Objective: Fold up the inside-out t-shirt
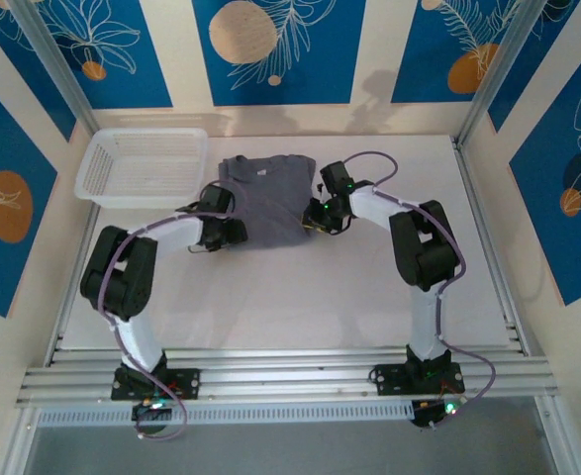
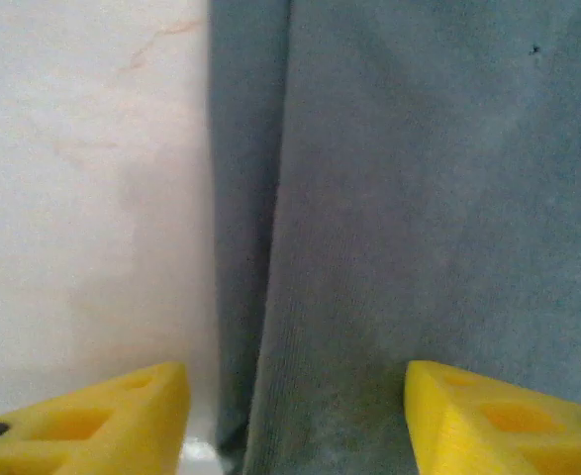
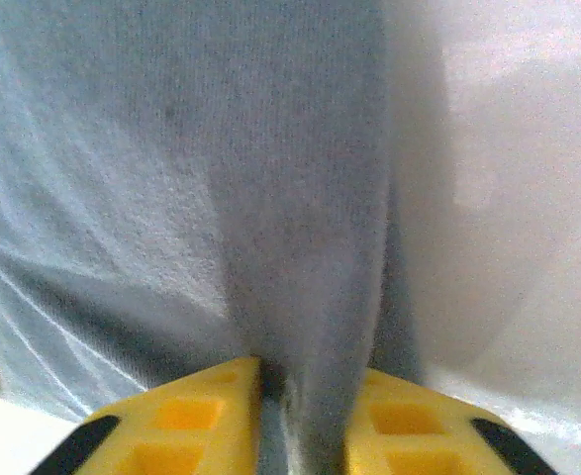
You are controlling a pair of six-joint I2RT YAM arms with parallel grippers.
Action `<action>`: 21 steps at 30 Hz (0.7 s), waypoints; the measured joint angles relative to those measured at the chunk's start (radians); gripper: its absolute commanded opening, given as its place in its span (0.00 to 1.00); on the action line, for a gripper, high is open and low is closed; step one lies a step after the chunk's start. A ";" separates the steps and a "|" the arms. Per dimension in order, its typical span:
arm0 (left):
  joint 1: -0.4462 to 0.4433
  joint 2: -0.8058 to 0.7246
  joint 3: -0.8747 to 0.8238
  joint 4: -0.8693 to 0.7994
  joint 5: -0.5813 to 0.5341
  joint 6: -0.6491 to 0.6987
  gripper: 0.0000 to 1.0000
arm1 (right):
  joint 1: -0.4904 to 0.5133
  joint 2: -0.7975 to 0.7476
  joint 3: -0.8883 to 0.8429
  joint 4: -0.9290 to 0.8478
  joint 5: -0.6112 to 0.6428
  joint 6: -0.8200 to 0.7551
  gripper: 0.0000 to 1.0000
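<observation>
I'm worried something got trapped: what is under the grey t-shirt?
The t-shirt lies on the white table, which shows along its edges. Anything beneath the cloth is covered, so I cannot tell.

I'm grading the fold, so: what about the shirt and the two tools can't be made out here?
- Top view: the left tool and right tool cover the edges of the t-shirt beneath them; its white label is too small to read.
- Left wrist view: the bottom edge cuts off the fingers.
- Right wrist view: blur hides how many layers the right tool pinches.
</observation>
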 measured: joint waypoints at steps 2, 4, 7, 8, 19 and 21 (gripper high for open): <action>0.000 0.034 0.021 0.013 0.007 -0.016 0.19 | 0.000 0.000 -0.002 0.009 0.000 0.009 0.03; 0.006 0.038 0.025 0.011 0.018 -0.034 0.00 | -0.002 -0.005 -0.013 0.018 -0.005 0.018 0.00; 0.007 0.036 0.020 0.035 0.045 -0.039 0.00 | -0.012 -0.052 -0.082 0.045 -0.006 0.029 0.00; 0.005 0.029 0.008 0.046 0.057 -0.042 0.00 | -0.017 -0.085 -0.124 0.055 -0.006 0.034 0.00; -0.195 -0.320 -0.355 0.064 0.164 -0.127 0.16 | -0.030 -0.646 -0.669 0.057 0.008 0.100 0.22; -0.241 -0.354 -0.384 0.051 0.169 -0.155 0.39 | 0.004 -0.697 -0.736 0.039 0.012 0.130 0.50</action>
